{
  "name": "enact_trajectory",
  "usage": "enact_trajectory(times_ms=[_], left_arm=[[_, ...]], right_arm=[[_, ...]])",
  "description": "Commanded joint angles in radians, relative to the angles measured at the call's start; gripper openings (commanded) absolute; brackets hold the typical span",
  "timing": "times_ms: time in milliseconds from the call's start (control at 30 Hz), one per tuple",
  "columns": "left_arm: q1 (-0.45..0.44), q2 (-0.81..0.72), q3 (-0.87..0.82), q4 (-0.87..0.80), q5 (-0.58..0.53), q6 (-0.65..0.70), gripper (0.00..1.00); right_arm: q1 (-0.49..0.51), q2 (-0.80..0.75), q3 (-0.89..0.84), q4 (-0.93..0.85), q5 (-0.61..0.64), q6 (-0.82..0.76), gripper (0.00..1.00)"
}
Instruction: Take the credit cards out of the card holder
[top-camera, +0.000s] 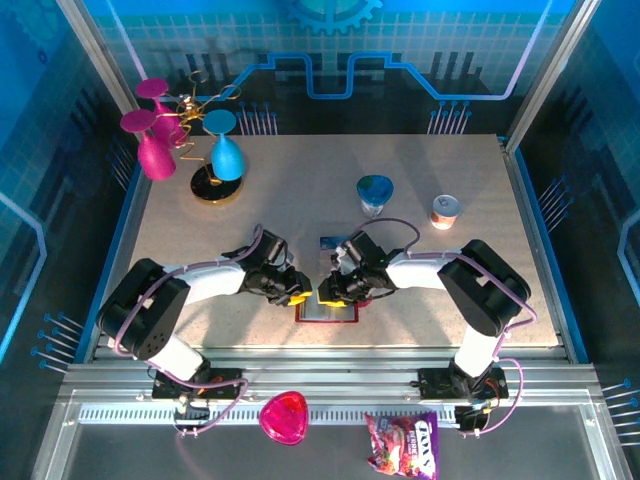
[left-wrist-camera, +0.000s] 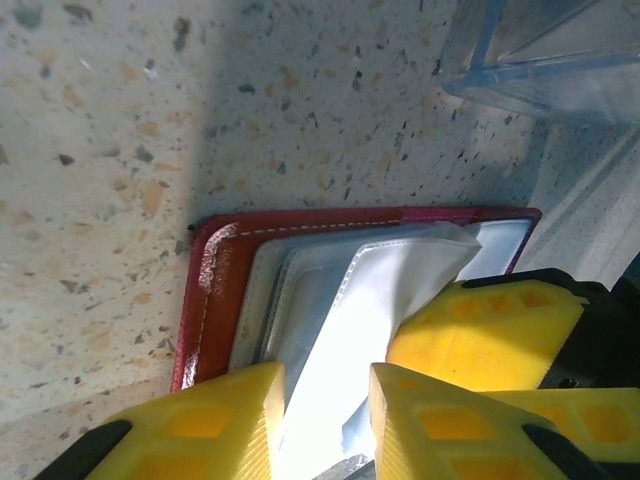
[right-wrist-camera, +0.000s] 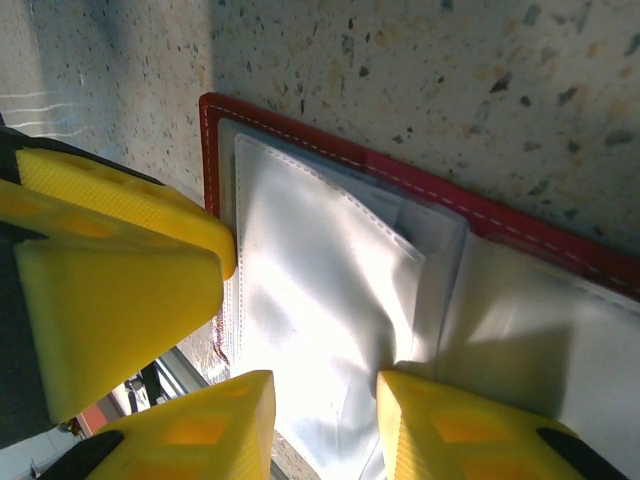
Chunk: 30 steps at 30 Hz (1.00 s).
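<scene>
Two grippers meet over the card holder (top-camera: 327, 316), which lies open and flat at six o'clock on the table (top-camera: 300, 190), close to the arm bases. We see the left gripper (left-wrist-camera: 328, 375) reach in from nine o'clock. Its yellow fingers are spread a little, with a pale clear pocket leaf (left-wrist-camera: 380, 280) running through the gap, apparently to part it from the other leaves. The right gripper (right-wrist-camera: 325, 380) reaches in from three o'clock, fingers likewise parted astride the leaves, probably to steady the card holder. We cannot make out any of the credit cards in the glare-washed pockets. Just past the card holder, at twelve o'clock, is a clear plastic stand (left-wrist-camera: 540, 50).
</scene>
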Motion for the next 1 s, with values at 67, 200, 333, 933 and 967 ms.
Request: enact_trajectory(times_ms=[67, 200, 333, 933, 967], left_arm=[[-0.013, 0.031, 0.007, 0.010, 0.026, -0.005, 0.29], [-0.014, 0.030, 0.004, 0.017, 0.026, -0.007, 0.30], [-0.020, 0.038, 0.007, 0.030, 0.047, -0.003, 0.31], [-0.034, -0.013, -0.007, 0.030, 0.073, -0.005, 0.31], [-0.034, -0.018, -0.003, 0.022, 0.071, -0.003, 0.31]], right_arm=[[-0.008, 0.001, -0.035, -0.026, 0.010, 0.010, 0.33], [-0.010, 0.002, -0.040, -0.018, 0.005, 0.015, 0.33], [-0.011, 0.003, -0.044, -0.009, 0.004, 0.018, 0.33], [-0.014, -0.009, -0.065, 0.031, -0.009, 0.037, 0.32], [-0.015, -0.018, -0.066, 0.033, -0.009, 0.039, 0.32]])
